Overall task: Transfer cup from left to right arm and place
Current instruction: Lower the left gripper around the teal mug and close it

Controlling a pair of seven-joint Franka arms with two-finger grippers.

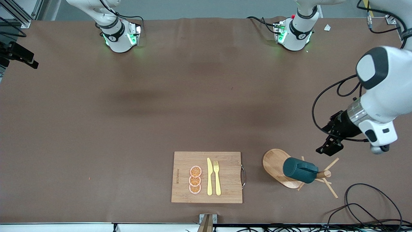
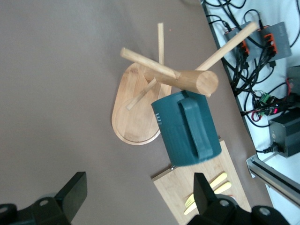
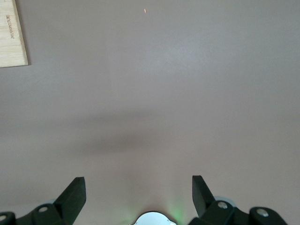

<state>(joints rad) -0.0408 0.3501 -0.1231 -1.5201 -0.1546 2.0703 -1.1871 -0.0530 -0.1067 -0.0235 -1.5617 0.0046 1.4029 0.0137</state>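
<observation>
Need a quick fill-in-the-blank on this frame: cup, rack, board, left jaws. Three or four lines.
1. The cup hangs on a peg of the wooden ____.
2. The left gripper, jaws ____, is above the table beside the rack.
3. On the cutting board, the fork lies beside the ____.
4. Next to the knife lie three ____ slices.

Missing words: rack; open; knife; orange

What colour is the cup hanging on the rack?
Dark teal-green, ribbed cup, clearest in the left wrist view.
</observation>
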